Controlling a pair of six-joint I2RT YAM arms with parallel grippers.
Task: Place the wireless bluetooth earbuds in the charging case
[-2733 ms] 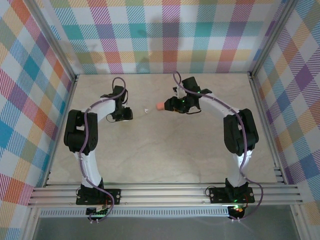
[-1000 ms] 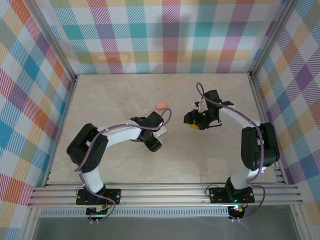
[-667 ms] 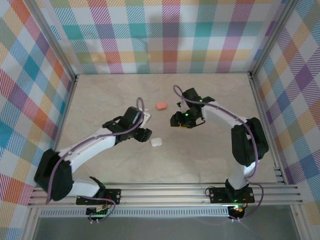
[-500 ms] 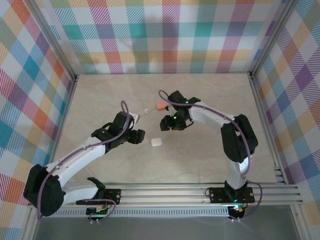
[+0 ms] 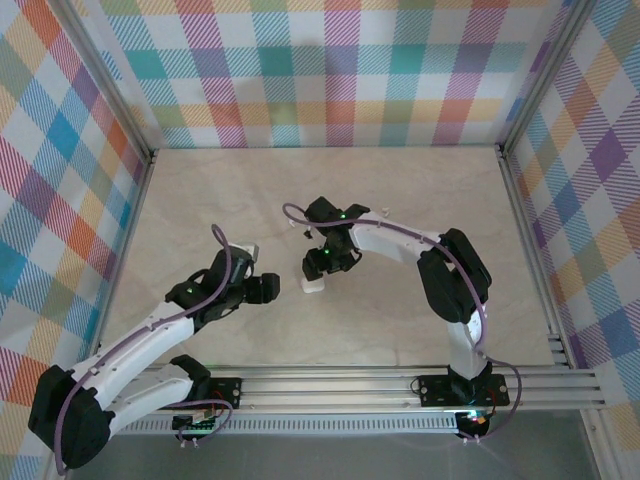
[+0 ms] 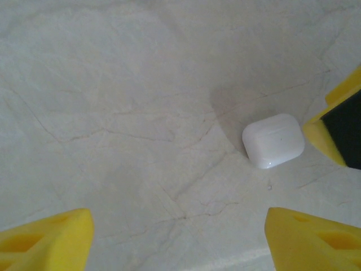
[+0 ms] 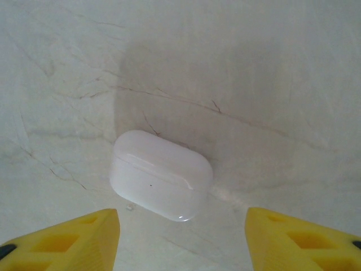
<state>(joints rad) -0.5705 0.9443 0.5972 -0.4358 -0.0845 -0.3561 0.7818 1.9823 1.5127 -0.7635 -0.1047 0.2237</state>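
One white case lies on marble between plaid walls.

The case is glossy white. The fingers are bright yellow. The table is cream with faint brown veins, the walls pastel plaid, the arms white and black.

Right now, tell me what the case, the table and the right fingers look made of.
Case: glossy white hard plastic, likely; sheen along its rounded edge, thin lid seam.
Table: marble-look, beige with dark veins; stone or laminate, cannot tell.
Right fingers: matte yellow, moulded hollows; probably plastic or foam.
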